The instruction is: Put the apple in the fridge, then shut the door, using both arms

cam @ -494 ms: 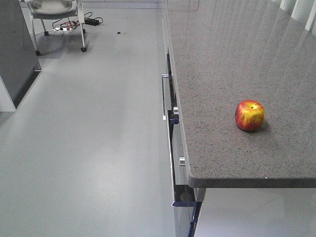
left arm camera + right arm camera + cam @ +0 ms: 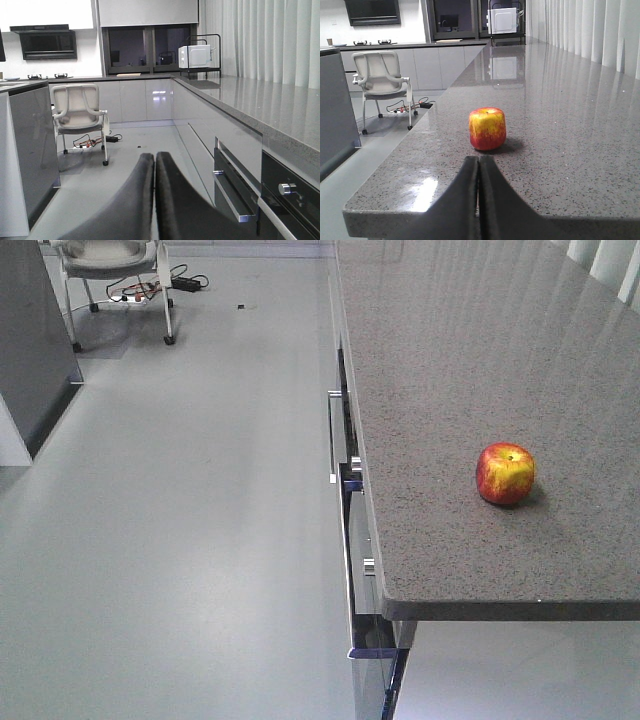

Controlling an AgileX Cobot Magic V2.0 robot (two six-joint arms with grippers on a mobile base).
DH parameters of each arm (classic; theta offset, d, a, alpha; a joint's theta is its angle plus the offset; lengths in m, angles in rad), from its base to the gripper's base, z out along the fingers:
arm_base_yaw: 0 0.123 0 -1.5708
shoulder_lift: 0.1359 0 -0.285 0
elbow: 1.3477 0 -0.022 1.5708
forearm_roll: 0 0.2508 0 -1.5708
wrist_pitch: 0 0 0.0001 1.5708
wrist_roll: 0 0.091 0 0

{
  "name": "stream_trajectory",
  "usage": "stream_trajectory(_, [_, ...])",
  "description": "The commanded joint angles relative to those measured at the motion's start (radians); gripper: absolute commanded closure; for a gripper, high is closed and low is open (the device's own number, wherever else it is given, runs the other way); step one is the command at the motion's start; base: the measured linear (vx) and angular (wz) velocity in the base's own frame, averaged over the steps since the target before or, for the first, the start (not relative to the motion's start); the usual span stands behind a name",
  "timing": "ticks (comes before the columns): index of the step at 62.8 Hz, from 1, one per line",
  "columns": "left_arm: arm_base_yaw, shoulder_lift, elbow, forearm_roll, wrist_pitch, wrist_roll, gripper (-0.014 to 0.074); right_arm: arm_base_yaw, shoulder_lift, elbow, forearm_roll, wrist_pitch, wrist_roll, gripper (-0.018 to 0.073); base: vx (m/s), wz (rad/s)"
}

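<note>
Since nothing has shifted vs half a sec ago, apple [image 2: 505, 474] sits untouched on grey worktop [image 2: 450, 360], left claw [image 2: 154, 161] & right claw [image 2: 479, 163] both closed, empty, so pickup not yet begun.

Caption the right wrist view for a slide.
Shut right gripper facing the apple on the grey counter, not touching.

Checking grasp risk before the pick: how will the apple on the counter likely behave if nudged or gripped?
The apple looks blocky with a flat base, so it probably slides rather than rolls. Its glossy skin may slip on the polished counter.
</note>
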Motion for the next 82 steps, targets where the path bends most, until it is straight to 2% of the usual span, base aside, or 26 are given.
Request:
stream_trajectory(1, [0.0,0.01,0.021,-0.002,-0.075,-0.003,0.0603,-0.002,0.015,0.014,-0.002,-0.08,-0.008,0.0563,0.0,0.0])
stream_trajectory(18, [0.0,0.01,0.021,-0.002,-0.075,-0.003,0.0603,-0.003,0.02,-0.02,0.046,-0.122,0.013,0.0563,0.0,0.0])
stream_trajectory(39, [0.0,0.01,0.021,-0.002,-0.075,-0.003,0.0603,-0.003,0.314,-0.465,-0.032,0.333,-0.046,0.0563,0.0,0.0])
stream_trajectory(63, [0.0,0.01,0.021,-0.002,-0.075,-0.003,0.0603,-0.003,0.735,-0.81,-0.053,0.587,-0.061,0.0549,0.0,0.0])
stream_trajectory(68, [0.0,0.01,0.021,-0.002,-0.075,-0.003,0.0603,-0.003,0.817,-0.863,-0.083,0.618,-0.061,0.0517,0.0,0.0])
stream_trajectory(74, [0.0,0.01,0.021,-0.002,-0.075,-0.003,0.0603,-0.003,0.908,-0.909,-0.115,0.632,-0.06,0.0435,0.0,0.0])
stream_trajectory(82, [0.0,0.01,0.021,-0.002,-0.075,-0.003,0.0603,-0.003,1.013,-0.956,-0.118,0.631,-0.06,0.023,0.0,0.0])
